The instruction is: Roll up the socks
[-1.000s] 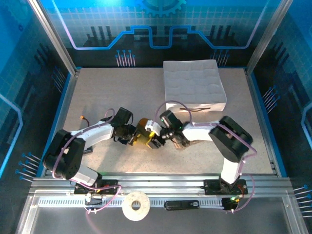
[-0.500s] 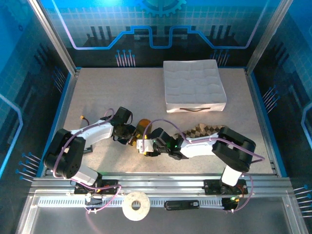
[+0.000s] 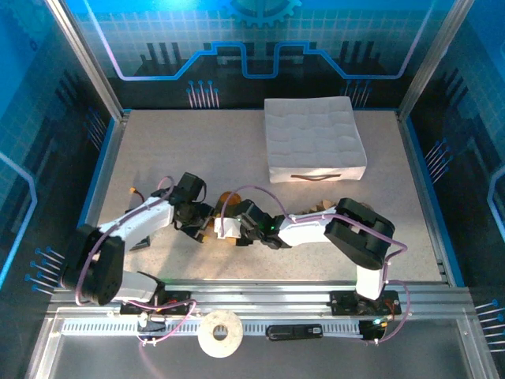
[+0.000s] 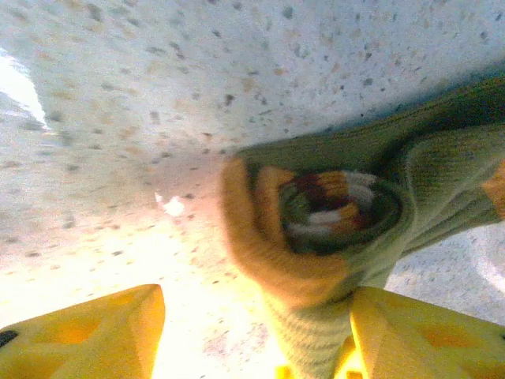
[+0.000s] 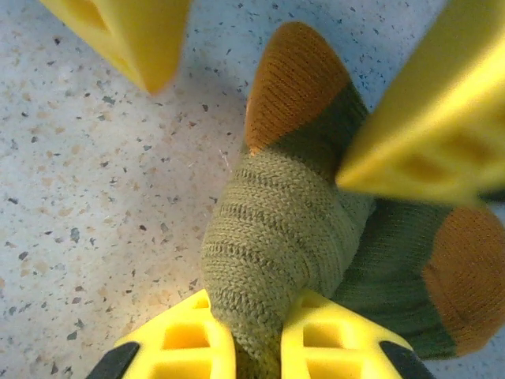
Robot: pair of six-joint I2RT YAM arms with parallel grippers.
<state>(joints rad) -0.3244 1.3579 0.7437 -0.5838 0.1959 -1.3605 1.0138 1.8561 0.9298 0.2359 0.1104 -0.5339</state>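
Note:
The olive-green sock (image 5: 276, 229) with orange toe and heel lies bunched on the speckled table, its rolled end (image 4: 331, 209) showing red, white and orange stripes. My right gripper (image 5: 254, 335) is shut on a fold of this sock. My left gripper (image 4: 252, 316) is open, and the roll lies by its right finger (image 4: 426, 335). In the top view the left gripper (image 3: 205, 227) and the right gripper (image 3: 229, 230) meet at the sock (image 3: 229, 198). A strip of the brown-and-beige argyle sock (image 3: 314, 209) peeks out behind my right arm.
A white quilted box (image 3: 314, 138) with a dark handle stands at the back right of the table. A roll of tape (image 3: 219, 333) lies on the rail in front of the arm bases. Blue walls enclose the table on three sides.
My right gripper has swung left to the green sock and shut on it. My left gripper has opened and let go of the roll. The right arm now covers most of the argyle sock.

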